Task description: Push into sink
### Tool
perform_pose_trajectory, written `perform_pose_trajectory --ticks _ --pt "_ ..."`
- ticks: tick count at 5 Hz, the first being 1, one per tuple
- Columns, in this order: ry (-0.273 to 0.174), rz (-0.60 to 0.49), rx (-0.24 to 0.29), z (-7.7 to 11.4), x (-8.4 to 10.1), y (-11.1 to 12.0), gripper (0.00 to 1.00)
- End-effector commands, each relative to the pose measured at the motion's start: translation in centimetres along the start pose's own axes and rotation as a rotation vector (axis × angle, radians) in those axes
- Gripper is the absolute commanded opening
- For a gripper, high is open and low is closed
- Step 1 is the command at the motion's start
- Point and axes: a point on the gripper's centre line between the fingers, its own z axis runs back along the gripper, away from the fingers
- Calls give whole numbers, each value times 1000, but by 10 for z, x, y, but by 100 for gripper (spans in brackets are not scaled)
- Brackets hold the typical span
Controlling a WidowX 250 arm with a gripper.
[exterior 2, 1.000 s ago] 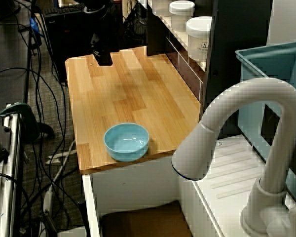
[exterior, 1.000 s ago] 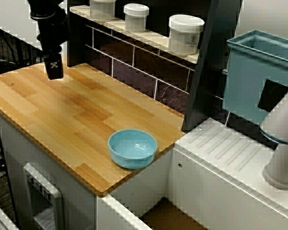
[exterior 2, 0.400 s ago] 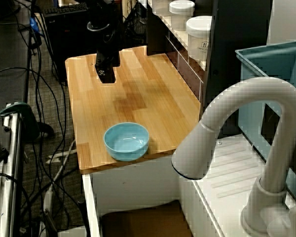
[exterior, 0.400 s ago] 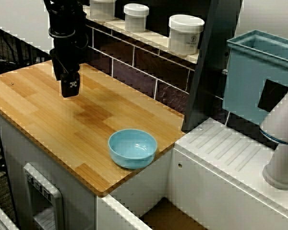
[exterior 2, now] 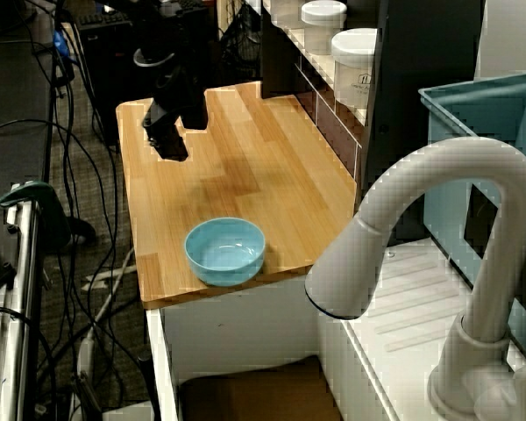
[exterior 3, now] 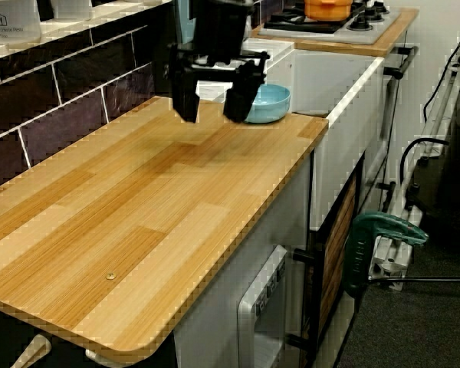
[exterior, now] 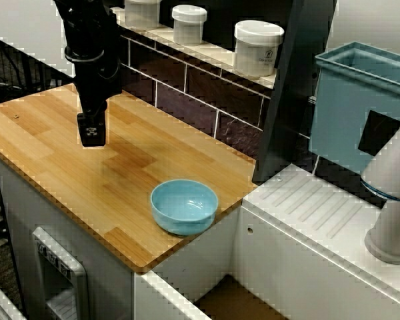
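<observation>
Wooden and smooth, the tabletop (exterior: 67, 153) is the biggest thing, and beyond its near edge lies the sink (exterior: 237, 300), sunken, with white walls and a brown floor. The black tool (exterior 3: 212, 107) hangs over the middle of the wood with its two fingers spread apart, holding nothing. The small blue bowl (exterior: 184, 206) sits near the edge beside the sink; it looks light, hard and slippery, so I think a push low on its round side, from the tool's side, is best.

A dark tiled backsplash (exterior: 200, 93) backs the wooden countertop (exterior: 67, 160); cables (exterior 2: 79, 219) cross the floor.
</observation>
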Motion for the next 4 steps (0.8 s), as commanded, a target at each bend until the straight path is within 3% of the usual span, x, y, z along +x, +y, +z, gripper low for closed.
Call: perform_pose_trajectory --ticks 1,2,4 --pt "-81 -257 6 6 -5 -14 100" --pt "-85 -368 -42 0 1 -29 100" --pt "-67 -424 -65 -11 23 -40 100"
